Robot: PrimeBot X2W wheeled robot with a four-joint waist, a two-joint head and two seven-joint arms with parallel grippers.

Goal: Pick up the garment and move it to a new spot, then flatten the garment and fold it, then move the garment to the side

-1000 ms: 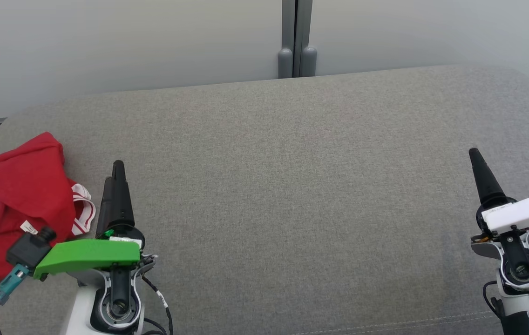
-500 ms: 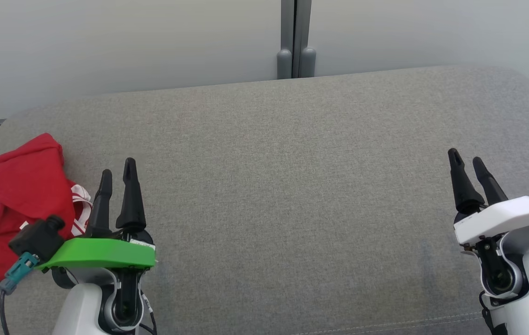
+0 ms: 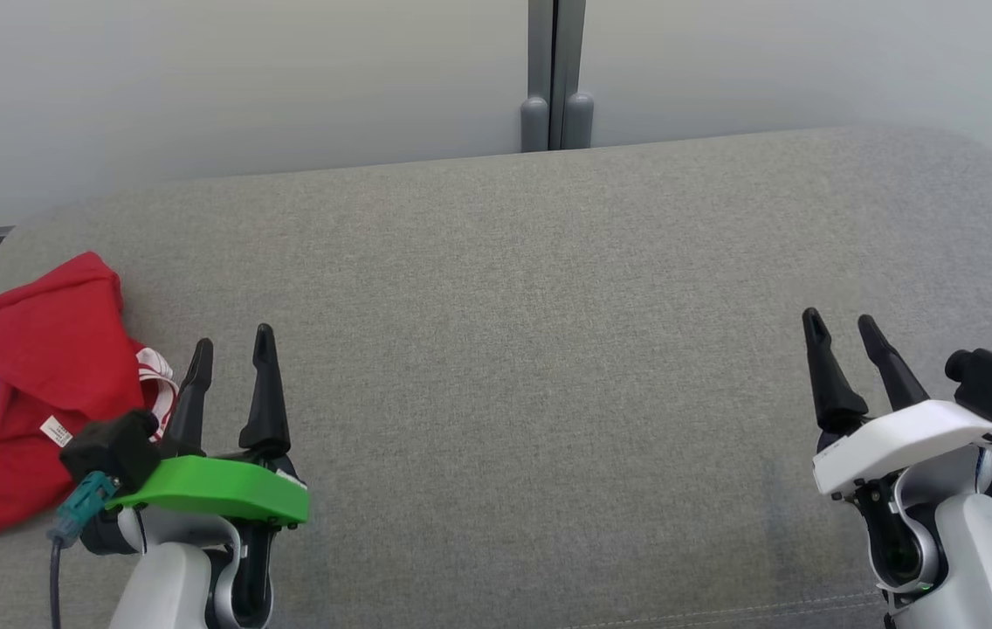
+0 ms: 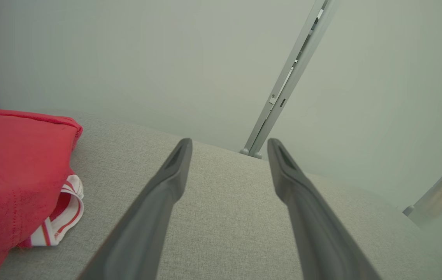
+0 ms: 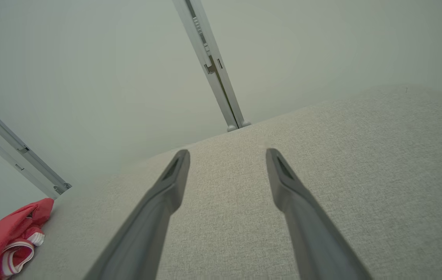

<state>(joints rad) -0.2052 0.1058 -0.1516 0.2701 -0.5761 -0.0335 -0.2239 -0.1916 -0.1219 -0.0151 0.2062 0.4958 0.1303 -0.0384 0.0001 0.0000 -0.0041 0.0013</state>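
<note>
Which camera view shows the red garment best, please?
The head view. It shows the red garment from above, crumpled at the left of the grey cushion, though the picture's edge cuts it. The left wrist view shows it close but only partly; the right wrist view shows it small, in the bottom left corner.

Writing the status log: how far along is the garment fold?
Done: nothing visibly; the red garment lies bunched, unfolded, at the left end of the grey cushion. In hand: nothing; left hand and right hand are open and empty, the left one nearest the garment. Remaining: pick up, relocate, flatten, fold, set aside.
</note>
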